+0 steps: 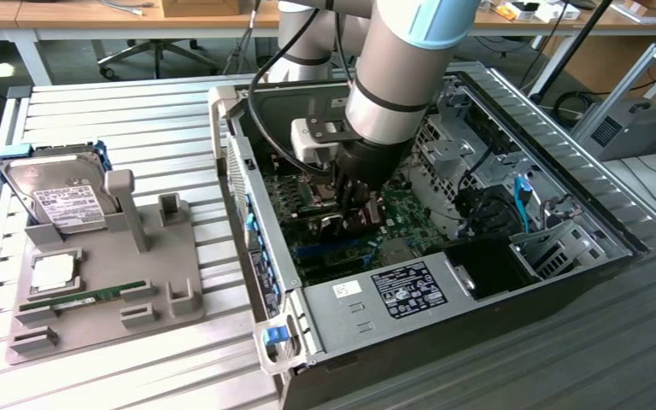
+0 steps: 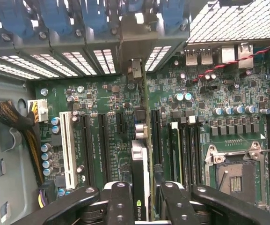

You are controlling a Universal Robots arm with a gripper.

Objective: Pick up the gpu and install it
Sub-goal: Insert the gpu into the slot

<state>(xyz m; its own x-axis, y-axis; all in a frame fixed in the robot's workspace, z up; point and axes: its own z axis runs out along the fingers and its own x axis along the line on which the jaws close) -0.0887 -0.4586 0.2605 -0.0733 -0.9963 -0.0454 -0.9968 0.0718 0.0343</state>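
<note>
My gripper (image 1: 352,203) is down inside the open computer case (image 1: 262,256), over the green motherboard (image 1: 402,224). In the wrist view the gpu (image 2: 141,159) stands edge-on between my gripper's (image 2: 143,199) two black fingers (image 2: 120,202), which are shut on it. Its green board and black cooler run along a black expansion slot. The silver bracket end (image 2: 135,70) reaches the case's rear slot openings. Whether the card's edge sits in the slot I cannot tell. In the exterior view the gpu (image 1: 343,227) shows as a dark piece under the fingers.
A grey holder (image 1: 163,295) on the exterior view's left carries a hard drive (image 1: 61,201), a processor (image 1: 52,272) and a memory stick (image 1: 83,299). Inside the case are a white slot (image 2: 67,150), a processor socket (image 2: 233,177), cables (image 2: 15,123), blue latches (image 2: 85,16) and drive bays (image 1: 556,235).
</note>
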